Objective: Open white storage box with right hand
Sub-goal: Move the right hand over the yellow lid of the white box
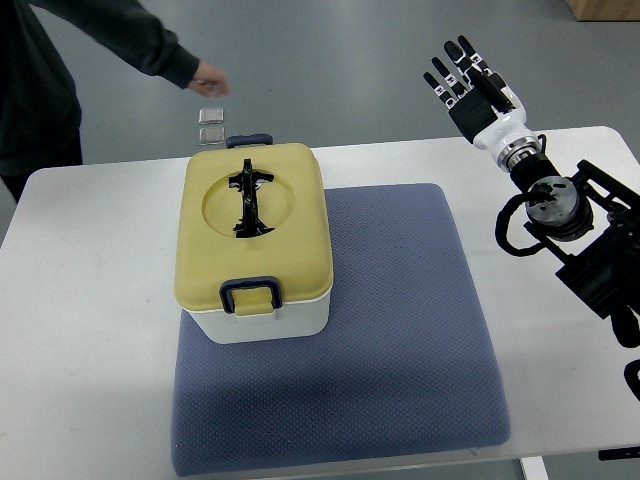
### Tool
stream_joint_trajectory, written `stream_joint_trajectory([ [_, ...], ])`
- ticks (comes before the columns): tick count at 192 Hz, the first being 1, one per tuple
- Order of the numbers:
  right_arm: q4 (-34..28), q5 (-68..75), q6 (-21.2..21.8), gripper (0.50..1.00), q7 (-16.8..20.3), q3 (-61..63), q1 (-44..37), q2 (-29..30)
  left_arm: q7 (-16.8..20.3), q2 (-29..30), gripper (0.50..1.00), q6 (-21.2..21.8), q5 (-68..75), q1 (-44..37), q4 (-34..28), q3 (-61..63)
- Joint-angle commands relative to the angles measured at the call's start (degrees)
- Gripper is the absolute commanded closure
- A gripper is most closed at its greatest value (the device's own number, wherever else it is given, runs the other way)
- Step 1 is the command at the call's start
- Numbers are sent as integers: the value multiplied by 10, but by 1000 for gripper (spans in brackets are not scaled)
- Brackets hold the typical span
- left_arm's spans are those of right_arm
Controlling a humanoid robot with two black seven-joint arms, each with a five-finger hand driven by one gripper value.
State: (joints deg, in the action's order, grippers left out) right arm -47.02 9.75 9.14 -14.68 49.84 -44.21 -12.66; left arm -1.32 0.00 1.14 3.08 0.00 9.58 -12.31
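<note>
While the lid sits closed, nothing inside the box can be seen; contents: cannot tell.

Storage box (262,300): white body, yellow lid (253,225); stands on the left part of the blue mat (400,340), toward its far edge; lid fully down and level.
Lid details: round recess in the top with a black folding handle (249,200) lying flat in it; dark blue front latch (251,295) on the near edge; dark blue rear latch (247,141) on the far edge; both appear folded against the lid.
Mat: lies on the white table (90,300); box covers its far left corner.
Right hand (482,95): arm comes in from the right edge; hand raised past the far right of the table, well apart from the box; fingers (453,75) straight and spread, holding nothing.
Left hand: not visible.
Person: dark sleeve (120,30) reaching in from the upper left; person's hand (212,80) hovers just above two small square tiles (211,125) beyond the far edge of the table, behind the box.
</note>
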Motion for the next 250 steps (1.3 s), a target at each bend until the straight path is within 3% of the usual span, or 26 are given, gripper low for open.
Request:
stream_joint_trajectory([
  [1, 0, -1, 0, 548, 0, 0, 0, 0, 0, 0, 500, 0, 0, 0, -1, 2],
  [66, 0, -3, 0, 548, 4, -3, -10, -10, 0, 0, 500, 1, 0, -1, -2, 0],
  [118, 0, -77, 3, 548, 6, -195, -162, -91, 0, 0, 500, 0, 0, 0, 1, 1],
  [160, -3, -334, 18, 550, 4, -433, -351, -101, 0, 0, 500, 0, 0, 0, 5, 3],
  [189, -38, -583, 18, 548, -6, -480, -415, -99, 0, 0, 500, 0, 0, 0, 6, 2],
  [221, -118, -820, 14, 550, -89, -482, -446, -102, 0, 0, 500, -1, 0, 0, 6, 2],
  [250, -163, -961, -11, 550, -128, -481, -443, -89, 0, 0, 500, -1, 0, 0, 7, 2],
])
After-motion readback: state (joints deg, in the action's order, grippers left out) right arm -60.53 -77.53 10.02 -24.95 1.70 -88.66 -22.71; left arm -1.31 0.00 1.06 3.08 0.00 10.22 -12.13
